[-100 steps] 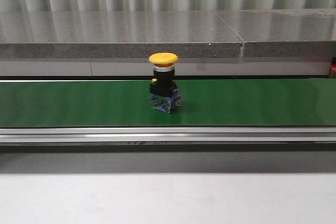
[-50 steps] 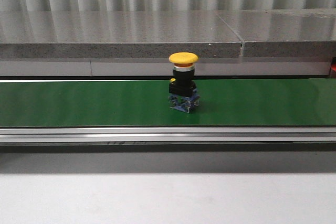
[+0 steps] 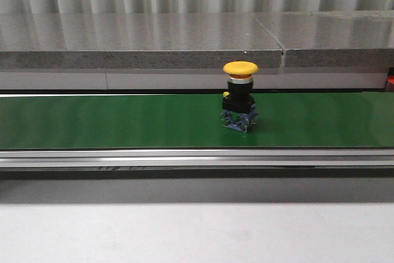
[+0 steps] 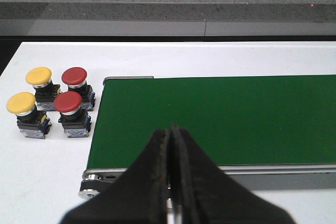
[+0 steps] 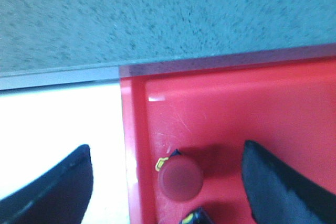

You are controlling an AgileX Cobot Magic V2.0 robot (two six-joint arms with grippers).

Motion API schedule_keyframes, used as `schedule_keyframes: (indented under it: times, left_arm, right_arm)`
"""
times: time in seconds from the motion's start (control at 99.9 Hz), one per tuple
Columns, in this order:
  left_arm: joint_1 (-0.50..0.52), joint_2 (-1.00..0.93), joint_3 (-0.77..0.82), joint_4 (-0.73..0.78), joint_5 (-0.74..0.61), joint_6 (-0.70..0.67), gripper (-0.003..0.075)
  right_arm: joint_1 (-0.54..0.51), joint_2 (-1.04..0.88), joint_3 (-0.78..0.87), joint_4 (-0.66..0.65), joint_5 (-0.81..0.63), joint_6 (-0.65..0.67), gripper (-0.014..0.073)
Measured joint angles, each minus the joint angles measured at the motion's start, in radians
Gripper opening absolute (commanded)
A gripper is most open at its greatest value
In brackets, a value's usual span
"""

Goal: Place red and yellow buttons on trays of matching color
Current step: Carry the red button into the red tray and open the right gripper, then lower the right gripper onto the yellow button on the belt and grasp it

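Yellow button (image 3: 240,95) stands upright on the green conveyor belt (image 3: 92,121), a little right of the middle as I look across the table, its mushroom cap on top and its blue contact block on the belt. Neither arm shows from the front.

Seen from the left wrist, the left gripper (image 4: 171,135) has its jaws pressed together with nothing between them, hanging over the near edge of the belt's end. Beside that end, on the white table (image 4: 52,171), four buttons stand in a tight cluster: two yellow-capped buttons (image 4: 31,85) and two red-capped buttons (image 4: 71,88).

From the right wrist, the right gripper (image 5: 168,182) is spread wide above the red tray (image 5: 252,108), with a red button (image 5: 179,179) sitting in the tray between its fingers (image 5: 58,187).
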Motion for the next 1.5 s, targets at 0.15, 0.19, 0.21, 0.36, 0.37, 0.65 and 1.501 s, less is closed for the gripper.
schedule_keyframes:
  times: [0.15, 0.19, 0.21, 0.36, 0.37, 0.65, 1.501]
  left_arm:
    - [0.000, 0.000, 0.000, 0.000, 0.000, 0.000, -0.0020]
    - [0.000, 0.000, 0.000, 0.000, 0.000, 0.000, -0.0020]
    - [0.000, 0.000, 0.000, 0.000, 0.000, 0.000, -0.0020]
    - [0.000, 0.000, 0.000, -0.002, 0.000, 0.000, -0.0020]
    - [0.000, 0.000, 0.000, -0.002, 0.000, 0.000, -0.0020]
    - [0.000, 0.000, 0.000, -0.002, 0.000, 0.000, -0.0020]
    - [0.000, 0.000, 0.000, -0.002, 0.000, 0.000, -0.0020]
  right_arm:
    - [0.000, -0.099, 0.021, 0.002, 0.062, 0.000, 0.0582]
    - [0.000, -0.123, 0.044, 0.006, 0.070, 0.000, 0.0582]
    - [0.000, -0.138, 0.059, 0.009, 0.072, 0.000, 0.0582]
    - [0.002, -0.254, 0.201, 0.046, 0.083, 0.000, 0.0582]
    - [0.004, -0.260, 0.209, 0.046, 0.083, 0.000, 0.0582]
    - [0.053, -0.488, 0.558, 0.054, 0.088, 0.000, 0.0582]
    - [0.475, -0.607, 0.897, 0.057, 0.075, -0.075, 0.0582]
